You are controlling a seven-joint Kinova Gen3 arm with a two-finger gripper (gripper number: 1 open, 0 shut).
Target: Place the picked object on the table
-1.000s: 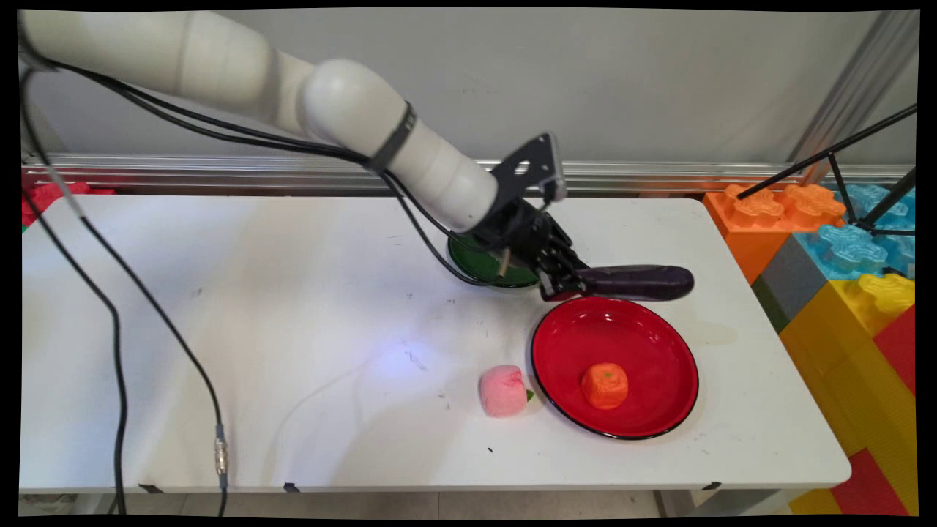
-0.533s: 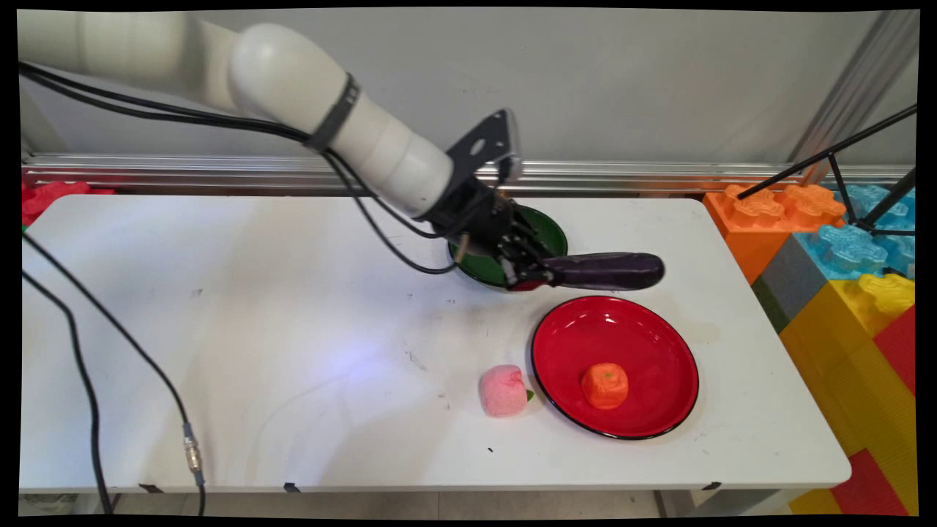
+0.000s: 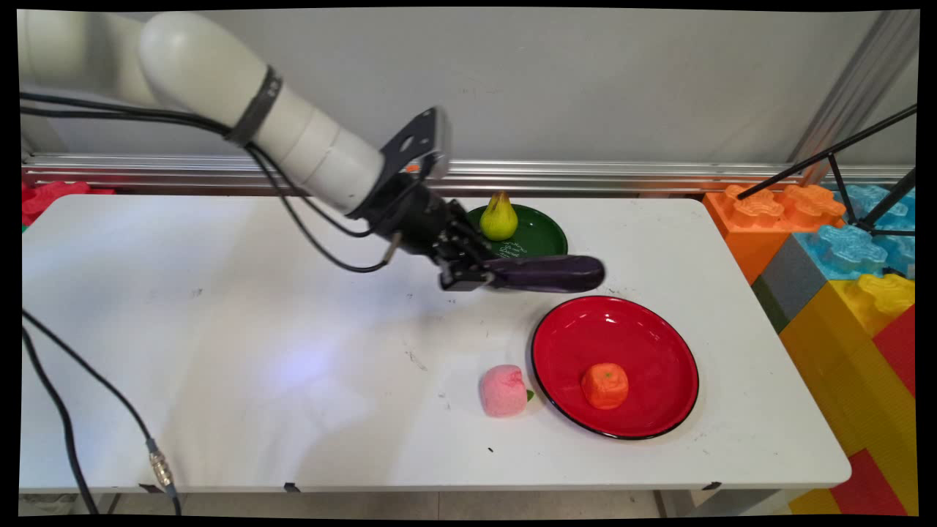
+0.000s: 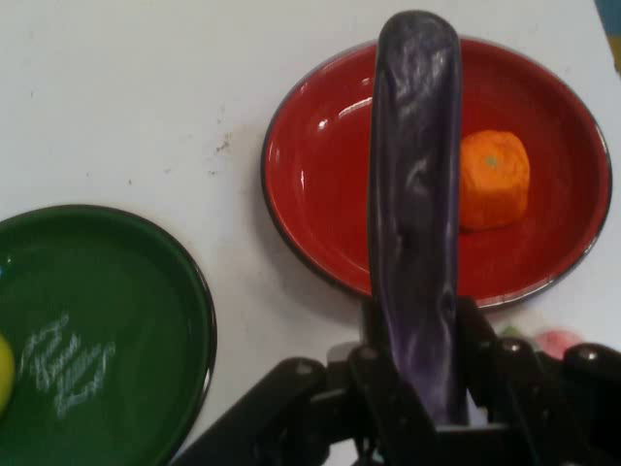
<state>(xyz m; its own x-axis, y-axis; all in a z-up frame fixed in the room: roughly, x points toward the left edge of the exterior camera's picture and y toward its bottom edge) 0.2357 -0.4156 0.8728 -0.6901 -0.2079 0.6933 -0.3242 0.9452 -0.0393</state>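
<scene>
My gripper [image 3: 468, 274] [image 4: 417, 388] is shut on a dark purple eggplant [image 3: 545, 272] [image 4: 415, 204], which sticks out level to the right, above the table. It hangs just in front of a green plate [image 3: 538, 236] [image 4: 107, 320] that carries a yellow-green pear [image 3: 499, 217]. To the right and nearer lies a red plate [image 3: 644, 344] [image 4: 320, 165] with an orange fruit [image 3: 605, 386] [image 4: 493, 180] in it. In the hand view the eggplant runs up across the red plate.
A pink fruit [image 3: 503, 391] lies on the white table [image 3: 256, 329] just left of the red plate. Large coloured toy blocks [image 3: 842, 263] are stacked past the table's right edge. Black cables [image 3: 73, 410] hang at the left front.
The arm has swung left with the eggplant still held, away from above the red plate's far rim. The pear on the green plate has come out from behind the arm.
</scene>
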